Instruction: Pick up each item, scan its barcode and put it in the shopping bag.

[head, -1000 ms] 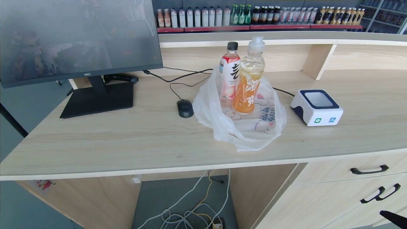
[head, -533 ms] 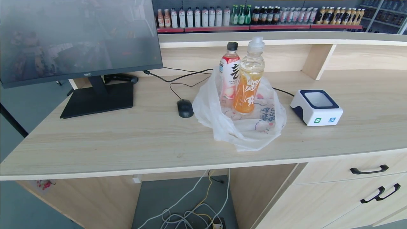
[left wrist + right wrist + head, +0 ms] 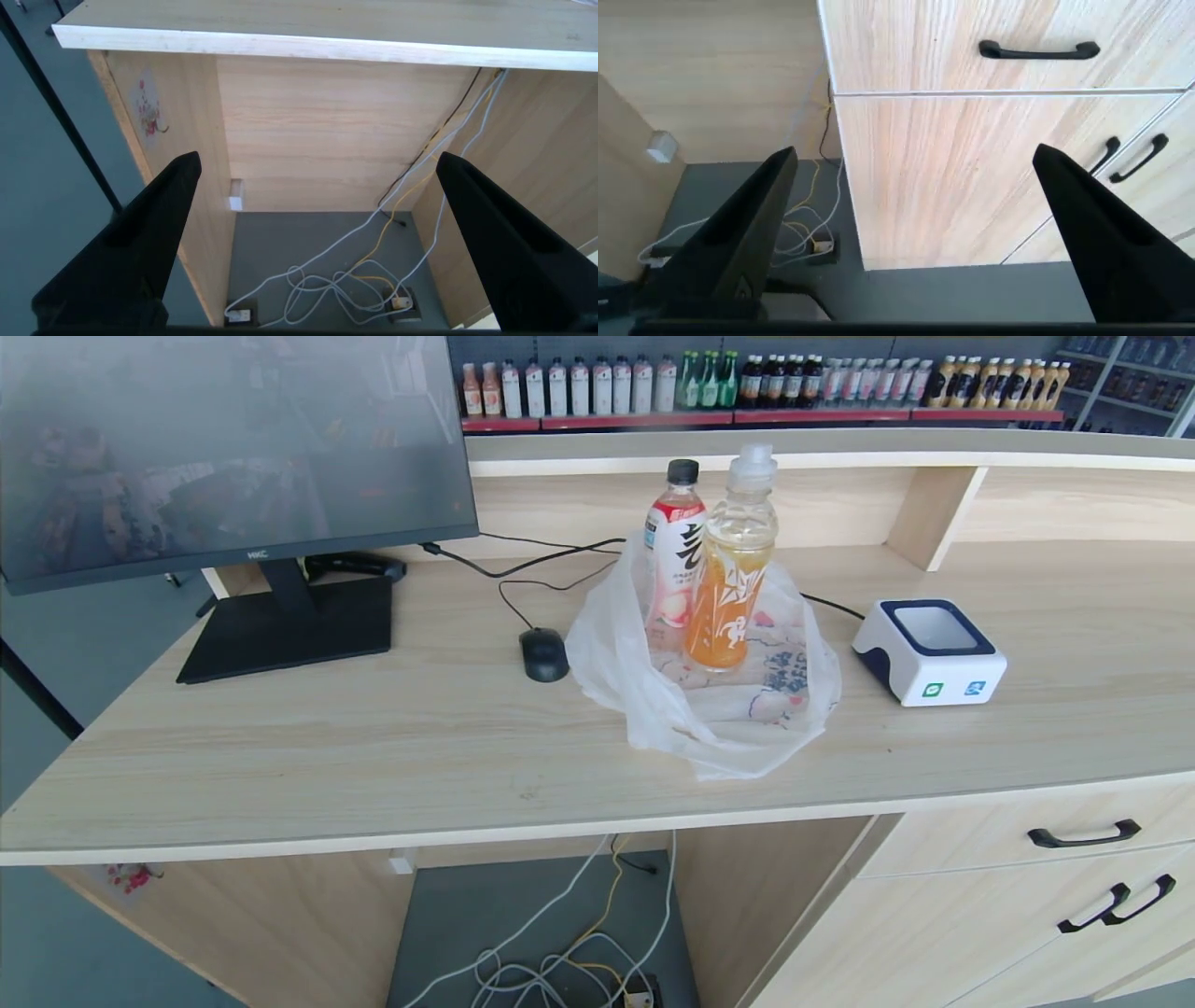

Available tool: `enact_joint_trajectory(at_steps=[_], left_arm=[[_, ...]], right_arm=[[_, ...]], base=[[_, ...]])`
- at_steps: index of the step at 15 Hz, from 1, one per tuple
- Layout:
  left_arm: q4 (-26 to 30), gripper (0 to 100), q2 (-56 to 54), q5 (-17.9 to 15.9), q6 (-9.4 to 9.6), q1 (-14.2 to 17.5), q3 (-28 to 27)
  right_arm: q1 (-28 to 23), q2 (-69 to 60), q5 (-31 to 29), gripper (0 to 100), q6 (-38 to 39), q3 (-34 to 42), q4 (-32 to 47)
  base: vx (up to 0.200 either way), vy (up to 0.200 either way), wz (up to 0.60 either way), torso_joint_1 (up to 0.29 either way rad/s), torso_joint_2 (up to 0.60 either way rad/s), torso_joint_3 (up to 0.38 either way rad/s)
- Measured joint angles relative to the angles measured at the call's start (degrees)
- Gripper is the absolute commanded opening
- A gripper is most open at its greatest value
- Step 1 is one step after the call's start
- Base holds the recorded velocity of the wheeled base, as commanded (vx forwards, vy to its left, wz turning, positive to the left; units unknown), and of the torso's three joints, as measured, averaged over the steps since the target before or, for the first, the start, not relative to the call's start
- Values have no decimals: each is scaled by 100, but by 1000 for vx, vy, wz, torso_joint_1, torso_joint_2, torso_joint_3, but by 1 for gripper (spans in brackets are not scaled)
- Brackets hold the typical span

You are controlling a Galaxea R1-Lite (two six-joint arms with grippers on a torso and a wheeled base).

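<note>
A white plastic shopping bag (image 3: 709, 709) lies open on the wooden counter (image 3: 373, 737). Two bottles stand upright in it: a pink-labelled one with a black cap (image 3: 674, 546) and, in front of it, an orange-drink bottle with a clear cap (image 3: 733, 569). A white and dark-blue barcode scanner (image 3: 929, 651) sits just right of the bag. My left gripper (image 3: 318, 168) hangs open and empty below the counter edge, facing the cable recess. My right gripper (image 3: 913, 154) is open and empty too, low down in front of the drawer fronts (image 3: 990, 149).
A black monitor (image 3: 233, 448) on its stand fills the counter's left back, with a black mouse (image 3: 543, 653) and cables beside the bag. Drawers with black handles (image 3: 1083, 835) lie under the counter's right. Loose cables (image 3: 560, 961) lie on the floor. Shelves of bottles stand behind.
A dark tip of my right arm at the head view's lower right corner has dropped out of that view. The bag, bottles and scanner have not moved.
</note>
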Motion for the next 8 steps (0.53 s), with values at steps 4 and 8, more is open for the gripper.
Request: enact_joint_trajectory(at_steps=[4,8], left_arm=[[0,100,0,0,-11,2,0],[0,100,0,0,-13,5,0]], right_arm=[[115,-394,17,100,195,0,5],[122,-460,20,100,190,0,5]], base=[[0,0,0,0,0,0],[-150,0,0,-1,1,2]])
